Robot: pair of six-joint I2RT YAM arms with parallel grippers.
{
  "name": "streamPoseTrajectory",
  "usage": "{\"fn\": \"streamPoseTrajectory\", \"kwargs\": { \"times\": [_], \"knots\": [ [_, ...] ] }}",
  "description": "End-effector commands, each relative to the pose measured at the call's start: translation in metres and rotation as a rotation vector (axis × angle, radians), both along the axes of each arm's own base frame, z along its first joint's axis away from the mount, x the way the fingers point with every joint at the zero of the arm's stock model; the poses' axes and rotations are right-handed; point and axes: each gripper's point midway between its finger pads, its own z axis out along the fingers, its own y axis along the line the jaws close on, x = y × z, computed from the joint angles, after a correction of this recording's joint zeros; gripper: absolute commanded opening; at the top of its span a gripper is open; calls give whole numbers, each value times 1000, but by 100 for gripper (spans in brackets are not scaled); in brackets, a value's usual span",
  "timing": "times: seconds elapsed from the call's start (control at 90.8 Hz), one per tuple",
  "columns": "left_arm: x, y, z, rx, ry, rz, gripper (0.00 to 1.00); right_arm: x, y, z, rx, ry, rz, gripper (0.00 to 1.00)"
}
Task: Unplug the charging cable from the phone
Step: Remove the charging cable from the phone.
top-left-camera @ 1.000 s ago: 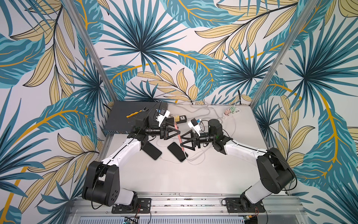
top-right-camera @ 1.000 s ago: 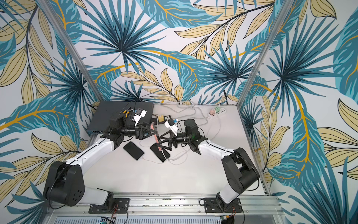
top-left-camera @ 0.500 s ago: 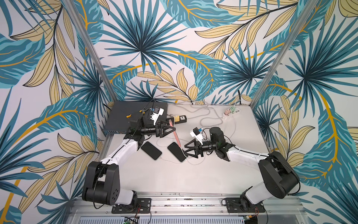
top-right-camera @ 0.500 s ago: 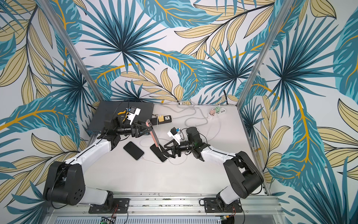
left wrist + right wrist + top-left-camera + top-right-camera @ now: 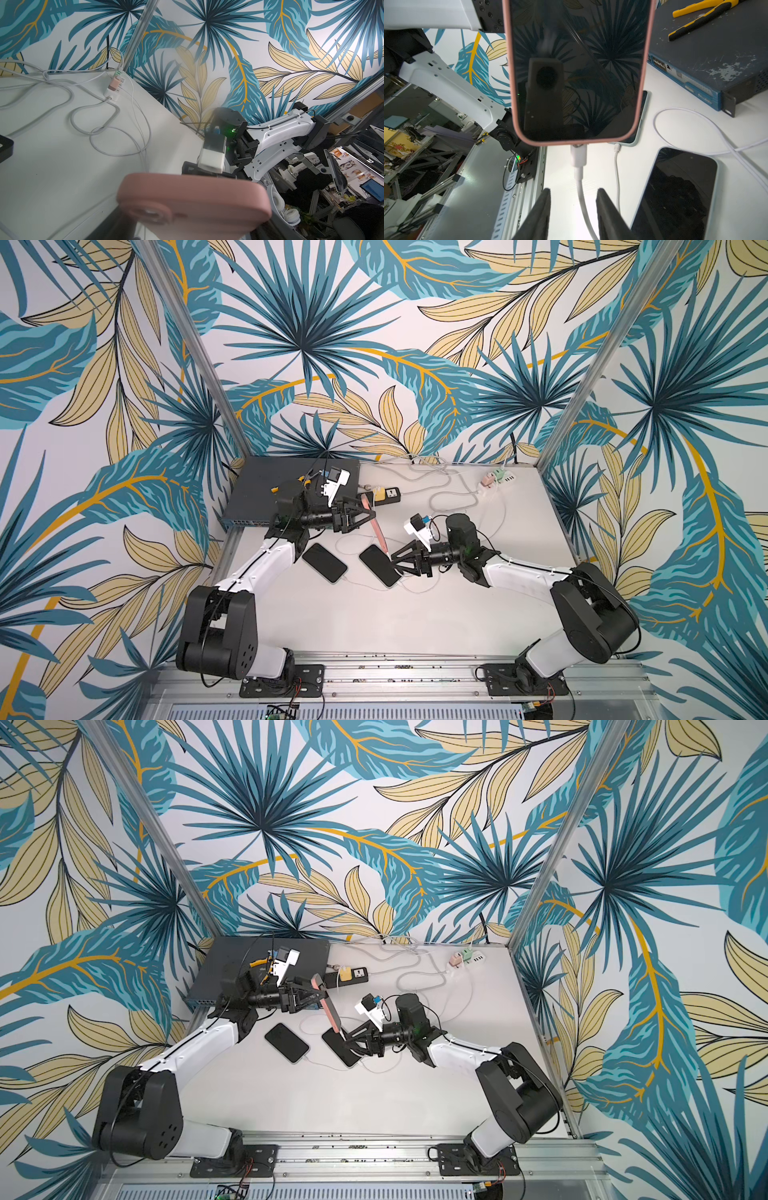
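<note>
Hanging clear of the table (image 5: 374,1094), the phone (image 5: 577,68) sits tilted in the air, pink case, dark screen facing the right wrist camera, port end lowest. White plug (image 5: 578,155) is fully seated in that port. The cable (image 5: 583,199) drops from it and passes between the fingers of the right gripper (image 5: 573,190). Right gripper's jaws stand partway open, one finger each side of the cable, a gap showing on both sides, nothing held. Its fingertips sit a little below the plug, level with the soft cable, not the plug body. Left gripper (image 5: 315,992) is clamped tight on the phone's upper part and carries the whole weight. Two spare phones (image 5: 675,193) lie flat on the table beneath and beside, each with its own thin lead; a grey switch (image 5: 716,62) sits further back. Judgement: the step in hand is the pinch before the pull. It would go best if the right gripper slid up toward the port first, so the pads close on the stiff plug rather than the cable, which could stretch or slip. The pull should then run straight along the phone's long axis, away from the port. An angled tug would likely lever the connector or twist the phone in the left grip. Left arm should only brace. Watch the neighbouring leads for snagging.
</note>
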Motion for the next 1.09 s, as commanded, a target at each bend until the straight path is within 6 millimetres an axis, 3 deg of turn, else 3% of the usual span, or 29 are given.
{"fn": "streamPoseTrajectory", "kwargs": {
  "times": [0.0,0.485,1.08],
  "knots": [
    [-6,1,11,-11,-60,-17,45,3,6,0,2,-22,3,33],
    [-3,2,9,-11,-45,-16,46,2,8,-4,-9,-33,15,0],
    [0,12,23,-37,-67,-1,45,-1,4,-9,-33,-42,13,0]
  ]
}}
